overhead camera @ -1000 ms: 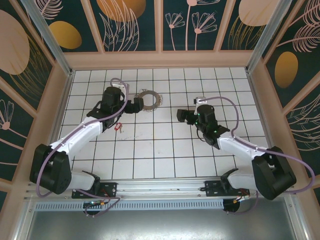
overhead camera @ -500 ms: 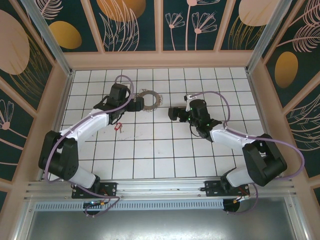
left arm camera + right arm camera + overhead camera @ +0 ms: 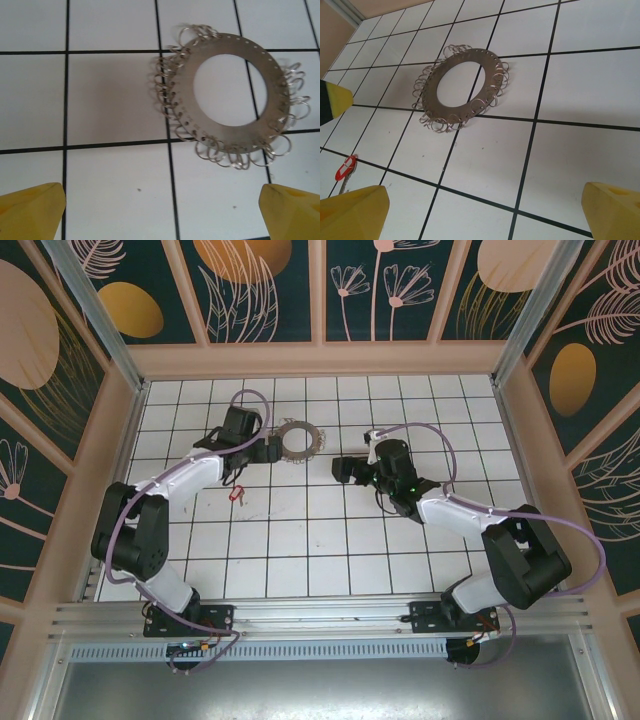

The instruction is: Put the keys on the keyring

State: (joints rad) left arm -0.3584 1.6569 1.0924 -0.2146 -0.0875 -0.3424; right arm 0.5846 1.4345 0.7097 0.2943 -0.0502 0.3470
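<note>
Both arms appear to be closing on the ring with nothing picked up yet, so the job in hand is likely dividing the work well. At far left the keys (image 3: pixel 237 494) lie on the white tiled surface (image 3: pixel 300 540), on the near side of the left arm and apart from everything. They are worth fetching by the red head, leaving the metal end free to thread.

The left gripper (image 3: pixel 272 450) has its jaws spread wide and holds nothing, poised just left of the keyring (image 3: pixel 297 439). Pinning the flat band, not the loose loops, should stop it sliding. The right gripper (image 3: pixel 340 468), equally wide apart and unloaded, faces the ring from the right, near but not touching.

In the left wrist view the keyring (image 3: pixel 232 136) is a flat grey disc with a large round hole, small holes punched round its edge and thin wire loops fringing most of it. In the right wrist view the keys (image 3: pixel 345 169) show as a tiny red tag with a pale shank.
</note>
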